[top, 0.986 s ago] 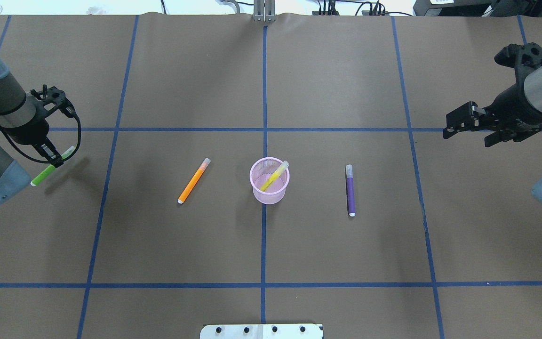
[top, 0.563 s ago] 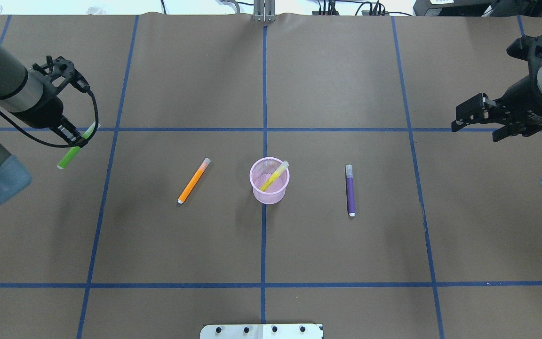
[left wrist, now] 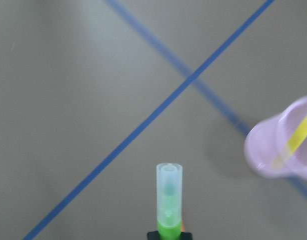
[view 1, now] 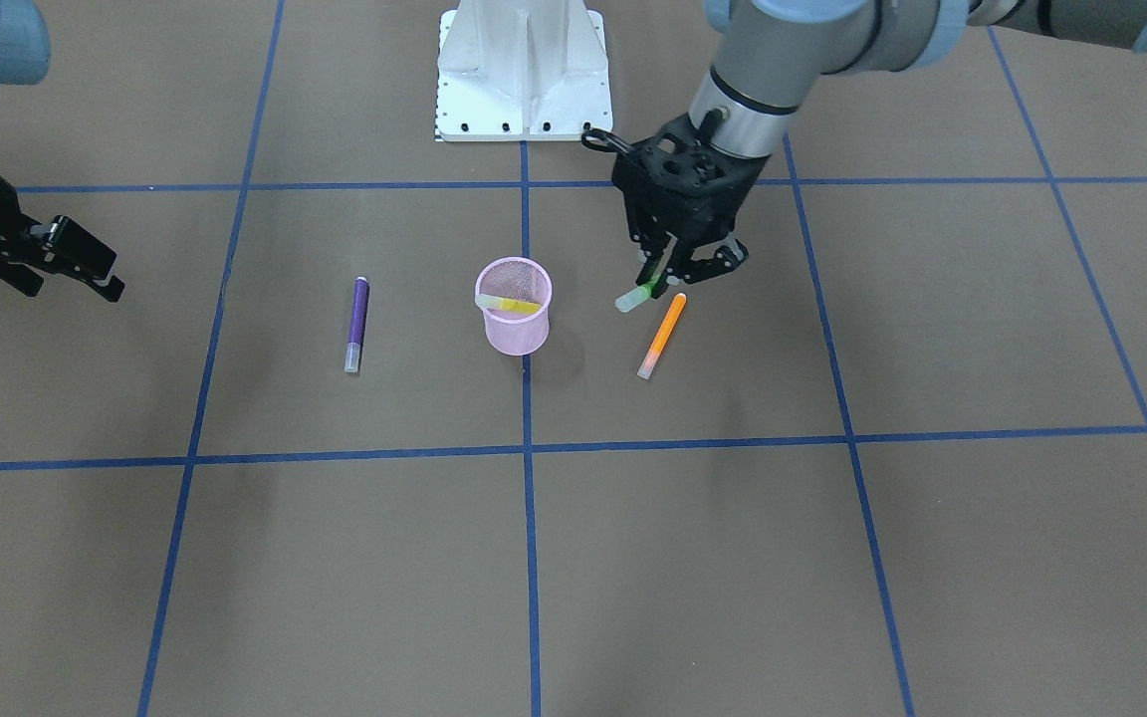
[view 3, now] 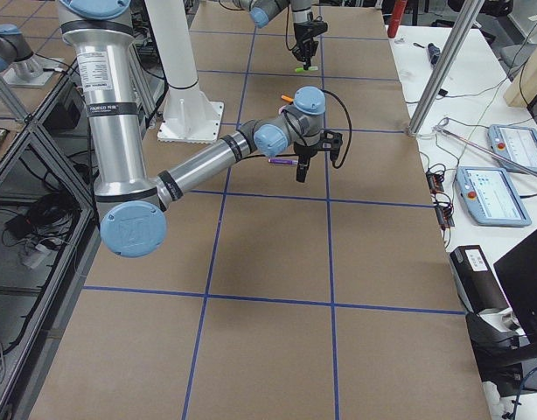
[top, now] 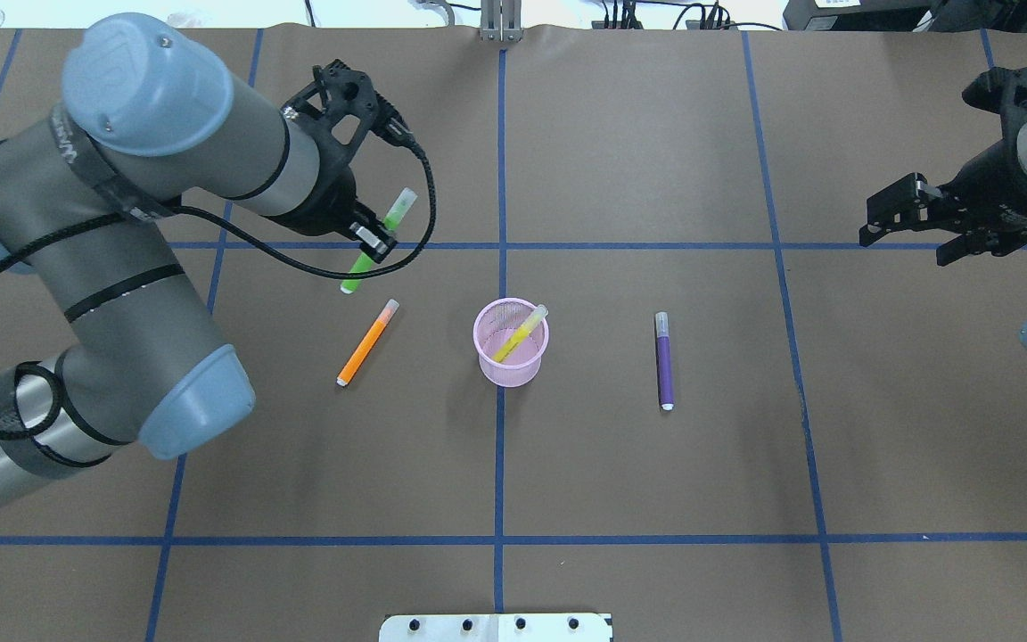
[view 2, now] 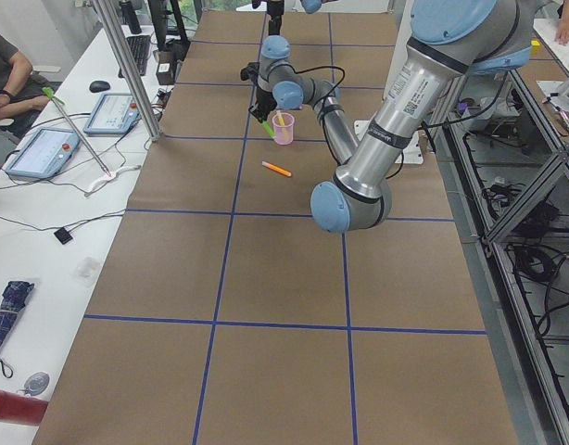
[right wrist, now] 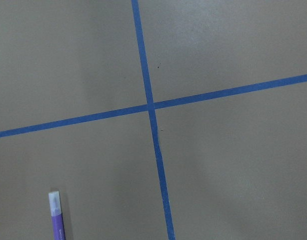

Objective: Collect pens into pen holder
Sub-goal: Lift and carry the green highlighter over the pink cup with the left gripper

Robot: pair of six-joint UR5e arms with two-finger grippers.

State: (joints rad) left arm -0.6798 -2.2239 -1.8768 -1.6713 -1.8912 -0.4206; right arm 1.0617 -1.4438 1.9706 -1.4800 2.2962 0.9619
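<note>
Pink pen holder point(top: 511, 343) at table centre contains the yellow pen point(top: 519, 333), leaning. Orange pen point(top: 368, 342) and purple pen point(top: 664, 360) lie flanking it on brown paper point(top: 656, 481). Left gripper point(top: 374, 239) clamps the green pen point(top: 377, 241); right gripper point(top: 910, 223) stands spread, empty.

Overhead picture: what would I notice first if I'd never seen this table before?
Probably the big left arm reaching in, its left gripper pinching a bright green pen in the air. Right after that, the pink mesh pen holder in the middle with a yellow pen leaning inside. An orange pen and a purple pen lie on either side.
</note>
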